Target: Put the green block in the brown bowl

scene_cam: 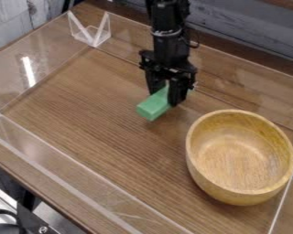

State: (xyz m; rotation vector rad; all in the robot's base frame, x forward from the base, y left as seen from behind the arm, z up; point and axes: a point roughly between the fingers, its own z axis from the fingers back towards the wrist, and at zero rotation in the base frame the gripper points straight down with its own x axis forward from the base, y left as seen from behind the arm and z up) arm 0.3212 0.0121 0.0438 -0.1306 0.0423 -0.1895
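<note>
At desk centre, end effector point(168, 94) points straight down, fingers clamped on one end of the green block point(153, 106). The block hangs tilted, its low end close to the desk point(76, 110); can't tell if it clears the wood. Bowl point(241, 155) sits empty, to the right and nearer the camera, apart from the block.

Risks, my read:
- End-grip leaves most of the block cantilevered, so it could pivot or slip out during the traverse.
- Too little lift and the low end clips the thick bowl rim.
- Release off-centre or tilted, and the block could bounce off the rim onto the desk.
</note>
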